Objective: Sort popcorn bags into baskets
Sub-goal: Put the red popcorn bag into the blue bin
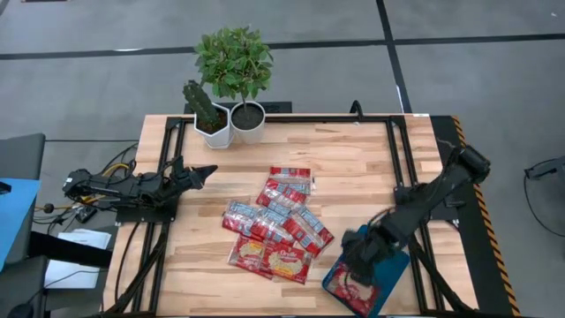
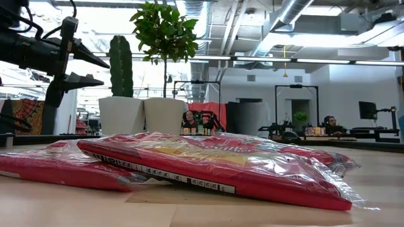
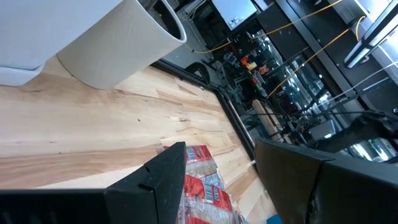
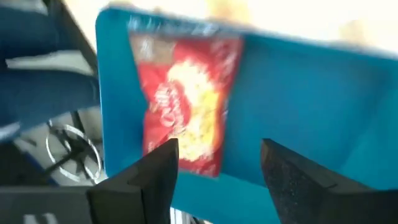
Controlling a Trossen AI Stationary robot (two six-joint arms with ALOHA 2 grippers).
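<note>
One popcorn bag (image 4: 186,102) lies in the basket (image 4: 311,106) at the tabletop's (image 1: 353,168) five o'clock; right gripper (image 4: 217,158) hovers above, open, empty. Remaining bags (image 1: 278,225) heap centrally. Left gripper (image 1: 203,172), open, waits at nine o'clock.

High view straight down over the whole table (image 1: 353,159), low view level at table height, very near the popcorn bags (image 2: 214,165), both sharing this pile, wrist views looking forward past each claw's fingers.

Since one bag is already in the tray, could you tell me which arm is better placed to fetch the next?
Probably the right: its open hand hovers over the teal tray, near the pile of popcorn bags, while the left hand, open, waits across the table.
</note>
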